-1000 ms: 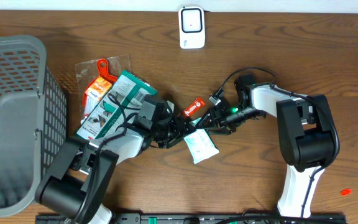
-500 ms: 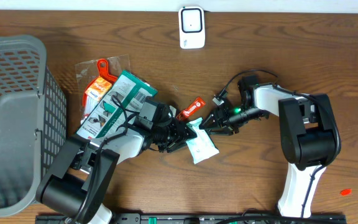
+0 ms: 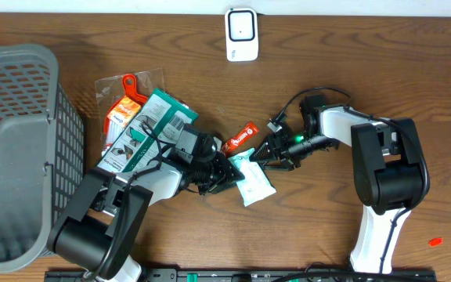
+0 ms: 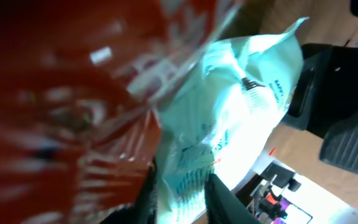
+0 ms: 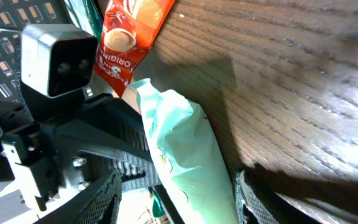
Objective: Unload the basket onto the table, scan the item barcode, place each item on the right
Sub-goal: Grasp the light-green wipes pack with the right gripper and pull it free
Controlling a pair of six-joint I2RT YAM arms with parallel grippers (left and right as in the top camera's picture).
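On the wooden table [image 3: 382, 63], the pale green packet [image 3: 254, 184] is being pinched at its left edge by the left gripper [image 3: 233, 168]. Its top end is being straddled, not squeezed, by the wide-spread right gripper [image 3: 261, 154]. Bare wood is being left free toward the scanner [image 3: 241, 34].

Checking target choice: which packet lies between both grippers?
The pale mint pouch, between the left gripper and right gripper; the red sachet lies just outside them.

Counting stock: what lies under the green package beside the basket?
An orange pack pokes out from under the upper left edge of the green package. The rest beneath is covered; the left arm hides its lower end.
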